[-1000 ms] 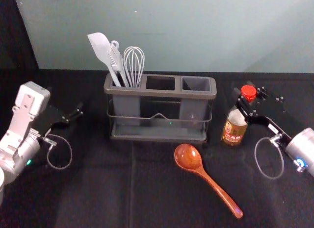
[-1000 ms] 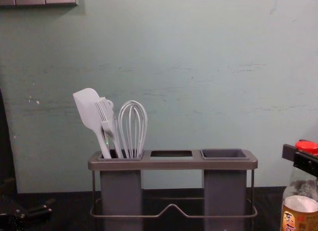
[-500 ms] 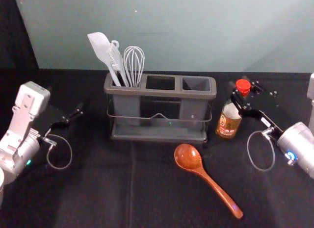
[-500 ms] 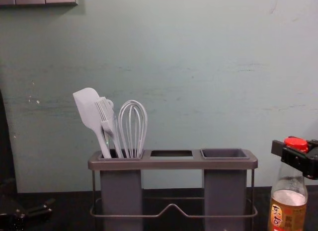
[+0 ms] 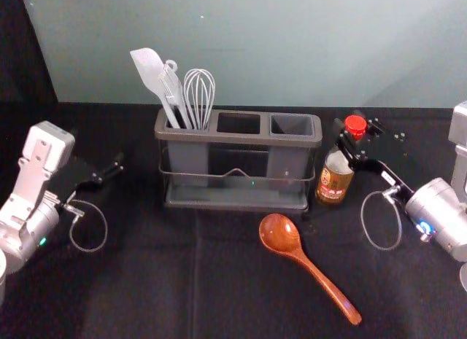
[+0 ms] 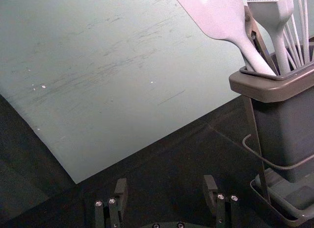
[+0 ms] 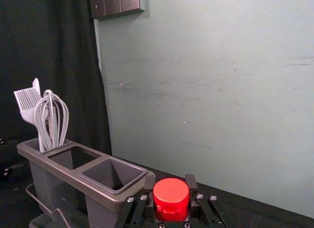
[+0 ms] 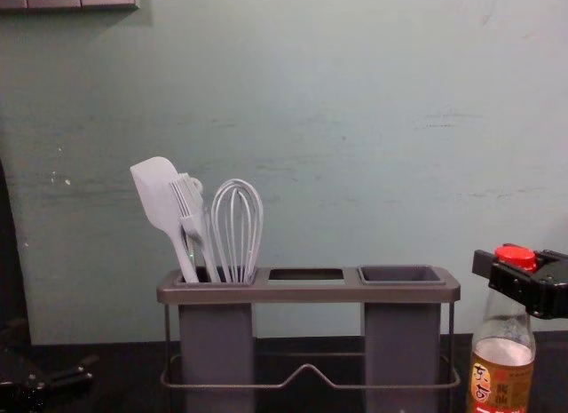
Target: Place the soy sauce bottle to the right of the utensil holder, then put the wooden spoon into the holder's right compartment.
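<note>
My right gripper [image 5: 355, 141] is shut on the neck of the soy sauce bottle [image 5: 333, 180], just right of the utensil holder [image 5: 239, 138], with a narrow gap between. In the right wrist view the red bottle cap [image 7: 171, 196] sits between the fingers of my right gripper [image 7: 170, 204]. The bottle is upright in the chest view. The wooden spoon [image 5: 281, 235] lies in front of the holder, bowl toward it, handle slanting to the near right. My left gripper [image 5: 109, 173] stays parked at the left; in the left wrist view this gripper [image 6: 167, 198] is open with nothing between its fingers.
A white spatula [image 5: 149, 71], a brush and a whisk [image 5: 199, 95] stand in the holder's left compartment. The holder's middle and right [image 5: 292, 125] compartments are empty. A wall [image 5: 292, 47] rises behind the black-covered table [image 5: 139, 281].
My right gripper has carried the bottle leftward, closer to the holder's right end. The left arm, holder and spoon have stayed still.
</note>
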You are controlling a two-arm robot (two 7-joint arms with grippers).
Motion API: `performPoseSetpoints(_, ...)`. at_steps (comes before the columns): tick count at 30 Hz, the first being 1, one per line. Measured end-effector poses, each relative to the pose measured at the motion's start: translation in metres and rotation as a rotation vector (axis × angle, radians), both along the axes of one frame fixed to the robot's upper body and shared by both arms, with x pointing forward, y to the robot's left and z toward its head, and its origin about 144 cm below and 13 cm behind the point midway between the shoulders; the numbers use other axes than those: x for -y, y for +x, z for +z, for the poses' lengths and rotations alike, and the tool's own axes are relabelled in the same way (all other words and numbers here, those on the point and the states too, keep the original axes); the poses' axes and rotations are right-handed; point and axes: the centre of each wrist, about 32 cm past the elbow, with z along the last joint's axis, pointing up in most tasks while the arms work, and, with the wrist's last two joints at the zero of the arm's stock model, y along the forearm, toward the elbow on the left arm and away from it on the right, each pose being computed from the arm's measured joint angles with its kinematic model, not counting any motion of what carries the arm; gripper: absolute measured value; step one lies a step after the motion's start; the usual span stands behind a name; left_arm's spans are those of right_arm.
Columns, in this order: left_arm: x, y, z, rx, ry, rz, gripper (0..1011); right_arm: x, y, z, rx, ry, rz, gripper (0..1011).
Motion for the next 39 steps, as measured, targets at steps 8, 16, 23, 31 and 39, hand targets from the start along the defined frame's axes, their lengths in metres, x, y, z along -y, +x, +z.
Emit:
performPoseSetpoints(8, 0.000, 0.000, 0.000, 0.000, 0.000, 0.000, 1005, -0.003, 0.002, -0.002, -0.007, 0.002, 0.002, 380)
performPoseSetpoints(16, 0.000, 0.000, 0.000, 0.000, 0.000, 0.000, 1005, -0.005, 0.003, -0.003, -0.012, 0.006, -0.002, 380)
performPoseSetpoints(23, 0.000, 0.000, 0.000, 0.000, 0.000, 0.000, 1005, -0.005, 0.003, -0.004, -0.015, 0.010, -0.004, 393)
performPoseSetpoints(31, 0.000, 0.000, 0.000, 0.000, 0.000, 0.000, 1005, -0.004, 0.003, 0.001, 0.000, 0.029, -0.019, 609)
performPoseSetpoints(39, 0.000, 0.000, 0.000, 0.000, 0.000, 0.000, 1005, 0.003, -0.008, 0.017, 0.038, 0.042, -0.033, 867)
